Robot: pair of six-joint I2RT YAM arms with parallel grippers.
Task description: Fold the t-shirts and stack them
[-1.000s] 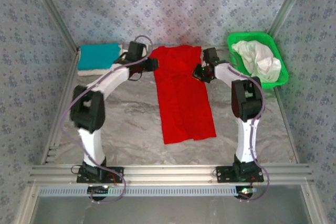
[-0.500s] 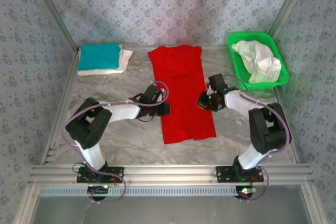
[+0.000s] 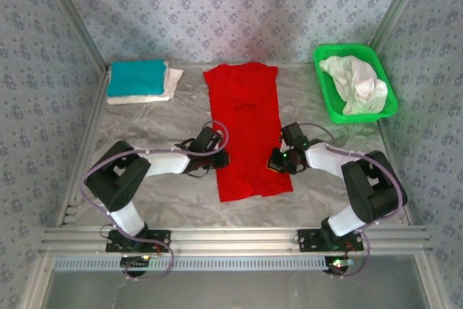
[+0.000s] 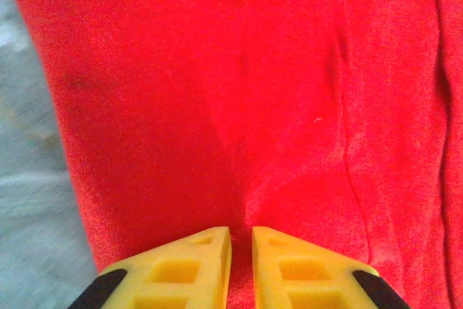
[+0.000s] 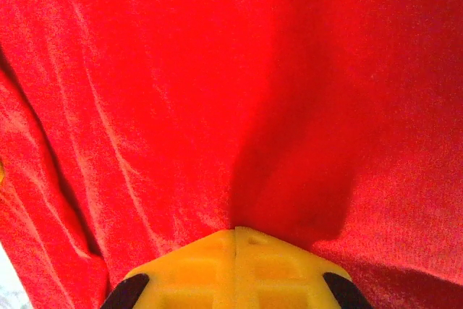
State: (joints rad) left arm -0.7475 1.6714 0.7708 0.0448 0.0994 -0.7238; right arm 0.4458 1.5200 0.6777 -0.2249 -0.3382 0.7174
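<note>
Marble table (image 3: 159, 117) holds the red shirt (image 3: 246, 128), lying lengthwise at its middle. The left gripper (image 3: 220, 158) and right gripper (image 3: 276, 160) each pinch cloth at its side edges near the hem. The hem-to-collar fold looks to be starting; next, both should lift evenly.

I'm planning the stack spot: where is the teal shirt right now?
In the top view, the teal shirt lies folded at the far left corner of the table, on a folded white shirt, left of the red shirt.
</note>
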